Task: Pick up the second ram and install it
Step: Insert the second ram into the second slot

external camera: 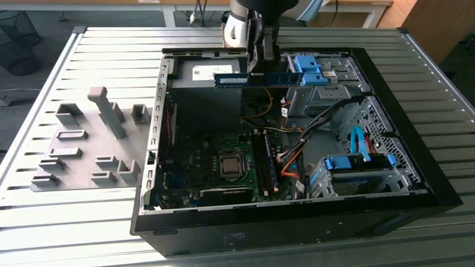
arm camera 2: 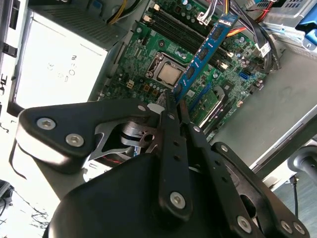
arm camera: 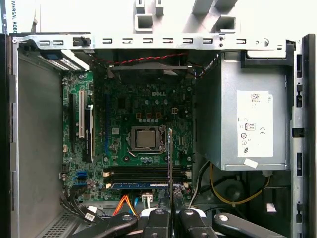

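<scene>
The second ram (external camera: 245, 79), a thin blue stick with a white label, hangs level above the far end of the open computer case (external camera: 152, 139). My gripper (external camera: 261, 73) is shut on the middle of it. In the second wrist view the ram (arm camera 2: 205, 49) runs out from my fingertips (arm camera 2: 171, 106) over the green motherboard (arm camera 2: 148, 64). The first wrist view shows the ram (arm camera: 170, 158) edge-on, standing above the memory slots (arm camera: 143, 172), with my gripper (arm camera: 170, 213) shut on it. The stick is apart from the slots.
A silver power supply (arm camera: 247, 129) fills one end of the case. Drive bays with bright-blue latches (external camera: 356, 162) and orange cables (external camera: 291, 162) sit at the exterior view's right. A grey fixture board with blocks (external camera: 89, 144) lies on the slatted table (external camera: 74, 217).
</scene>
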`<state>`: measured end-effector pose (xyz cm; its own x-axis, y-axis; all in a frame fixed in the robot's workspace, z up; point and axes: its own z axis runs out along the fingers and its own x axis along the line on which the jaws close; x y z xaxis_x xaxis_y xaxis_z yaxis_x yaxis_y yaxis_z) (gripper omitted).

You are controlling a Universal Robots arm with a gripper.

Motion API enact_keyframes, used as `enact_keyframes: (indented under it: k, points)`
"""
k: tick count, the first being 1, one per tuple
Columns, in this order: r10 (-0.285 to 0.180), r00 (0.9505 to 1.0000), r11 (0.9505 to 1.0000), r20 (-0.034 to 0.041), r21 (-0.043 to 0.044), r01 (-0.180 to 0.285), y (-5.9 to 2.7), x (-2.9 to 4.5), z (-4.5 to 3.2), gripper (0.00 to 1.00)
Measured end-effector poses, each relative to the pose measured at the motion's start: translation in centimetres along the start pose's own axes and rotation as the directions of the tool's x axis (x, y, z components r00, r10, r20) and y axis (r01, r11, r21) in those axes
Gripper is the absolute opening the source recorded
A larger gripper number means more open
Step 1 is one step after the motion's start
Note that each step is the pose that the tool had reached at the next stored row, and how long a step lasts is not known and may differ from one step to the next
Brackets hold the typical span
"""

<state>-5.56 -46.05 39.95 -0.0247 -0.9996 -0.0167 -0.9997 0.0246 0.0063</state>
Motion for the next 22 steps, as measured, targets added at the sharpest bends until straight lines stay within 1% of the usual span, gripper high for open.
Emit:
enact_keyframes:
  k: [2, 5, 8, 10, 14, 16, 19, 22]
  points:
    - [0.009, 1.0, 1.0, -0.0005, 0.0001, -0.009, 0.0, 0.0, 0.01, 0.14]
    - [0.046, 0.9989, 0.9989, -0.0012, 0.0008, -0.046, 0.0, 0.0, 0.03, 0.14]
    - [0.094, 0.9955, 0.9955, -0.0019, 0.0017, -0.094, 0.0, 0.0, 0.06, 0.14]
    - [0.126, 0.992, 0.992, -0.0023, 0.0023, -0.126, 0.0, 0.0, 0.09, 0.14]
    - [0.183, 0.9831, 0.9831, -0.0033, 0.0035, -0.183, 0.0, 0.0, 0.14, 0.14]
    - [0.21, 0.9776, 0.9776, -0.0036, 0.004, -0.21, 0.0, 0.0, 0.16, 0.14]
    - [0.253, 0.9674, 0.9674, -0.0043, 0.005, -0.253, 0.0, 0.0, 0.19, 0.14]
    - [0.296, 0.9551, 0.9551, -0.0053, 0.0061, -0.296, 0.0, 0.0, 0.23, 0.14]
